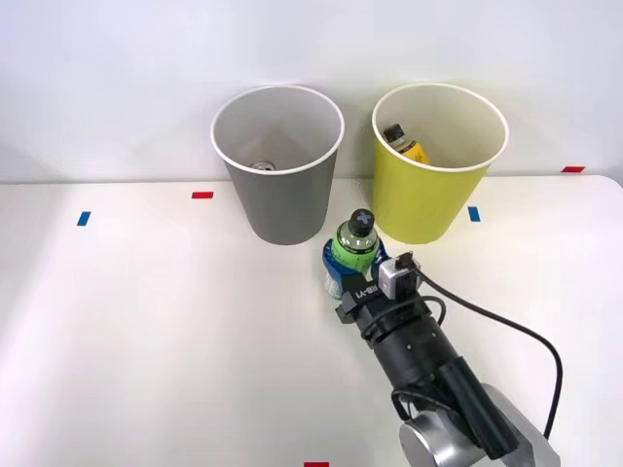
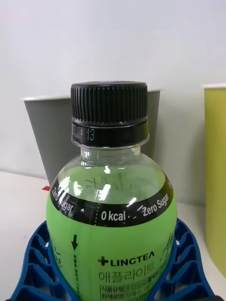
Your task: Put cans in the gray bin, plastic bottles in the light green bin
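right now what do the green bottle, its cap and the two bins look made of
Green bottle: clear glossy plastic, highlights on the shoulder. Cap: matte black ribbed plastic. Gray bin and light green bin: smooth, dull, probably plastic, white rims.

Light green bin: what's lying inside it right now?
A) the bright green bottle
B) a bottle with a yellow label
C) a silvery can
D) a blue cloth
B: in the front view a dark-capped bottle with a yellow label leans inside the light green bin, while the green bottle is held above the table between the right gripper's blue fingers.
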Tool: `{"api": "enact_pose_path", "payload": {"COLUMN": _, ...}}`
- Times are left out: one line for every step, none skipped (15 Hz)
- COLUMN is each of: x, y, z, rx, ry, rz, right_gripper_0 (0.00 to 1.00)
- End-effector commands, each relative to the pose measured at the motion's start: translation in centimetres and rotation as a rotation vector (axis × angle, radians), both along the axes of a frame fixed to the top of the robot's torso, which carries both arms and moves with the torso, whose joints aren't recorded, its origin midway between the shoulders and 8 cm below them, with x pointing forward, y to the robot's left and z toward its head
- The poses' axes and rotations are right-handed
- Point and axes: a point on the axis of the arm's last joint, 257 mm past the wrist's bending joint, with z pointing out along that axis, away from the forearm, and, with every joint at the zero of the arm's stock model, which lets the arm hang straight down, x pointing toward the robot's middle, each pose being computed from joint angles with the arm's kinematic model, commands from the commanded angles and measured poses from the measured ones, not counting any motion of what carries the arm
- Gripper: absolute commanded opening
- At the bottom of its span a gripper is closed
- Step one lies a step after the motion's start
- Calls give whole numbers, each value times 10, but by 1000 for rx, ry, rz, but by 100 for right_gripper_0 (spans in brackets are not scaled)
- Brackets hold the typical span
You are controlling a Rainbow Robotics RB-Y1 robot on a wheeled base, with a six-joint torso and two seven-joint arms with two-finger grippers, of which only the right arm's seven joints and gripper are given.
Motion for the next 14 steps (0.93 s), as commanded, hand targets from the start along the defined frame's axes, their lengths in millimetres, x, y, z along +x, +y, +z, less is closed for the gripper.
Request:
{"api": "enact_pose_path", "payload": {"x": -29, "y": -11, "z": 33, "rx": -18, "ry": 41, "rz": 25, "right_gripper_0": 0}}
{"api": "enact_pose_path", "payload": {"x": -39, "y": -17, "z": 56, "rx": -13, "ry": 54, "rz": 27, "right_gripper_0": 0}}
{"api": "enact_pose_path", "payload": {"x": -42, "y": -21, "z": 74, "rx": -7, "ry": 57, "rz": 29, "right_gripper_0": 0}}
{"api": "enact_pose_path", "payload": {"x": -41, "y": -25, "z": 92, "rx": 10, "ry": 58, "rz": 29, "right_gripper_0": 0}}
{"api": "enact_pose_path", "payload": {"x": -39, "y": -30, "z": 109, "rx": 70, "ry": 58, "rz": 34, "right_gripper_0": 0}}
{"api": "enact_pose_path", "payload": {"x": -35, "y": -34, "z": 125, "rx": 128, "ry": 46, "rz": 38, "right_gripper_0": 0}}
{"api": "enact_pose_path", "payload": {"x": -30, "y": -39, "z": 140, "rx": 154, "ry": 22, "rz": 33, "right_gripper_0": 0}}
{"api": "enact_pose_path", "payload": {"x": -25, "y": -45, "z": 151, "rx": 180, "ry": 5, "rz": 26, "right_gripper_0": 0}}
{"api": "enact_pose_path", "payload": {"x": -22, "y": -48, "z": 159, "rx": 197, "ry": -6, "rz": 23, "right_gripper_0": 0}}
{"api": "enact_pose_path", "payload": {"x": -19, "y": -51, "z": 171, "rx": 225, "ry": -25, "rz": 25, "right_gripper_0": 0}}
{"api": "enact_pose_path", "payload": {"x": -17, "y": -52, "z": 182, "rx": 249, "ry": -40, "rz": 28, "right_gripper_0": 0}}
{"api": "enact_pose_path", "payload": {"x": -15, "y": -56, "z": 190, "rx": 259, "ry": -56, "rz": 21, "right_gripper_0": 0}}
{"api": "enact_pose_path", "payload": {"x": -8, "y": -58, "z": 201, "rx": 258, "ry": -64, "rz": 16, "right_gripper_0": 0}}
{"api": "enact_pose_path", "payload": {"x": -1, "y": -62, "z": 212, "rx": 247, "ry": -67, "rz": 9, "right_gripper_0": 0}}
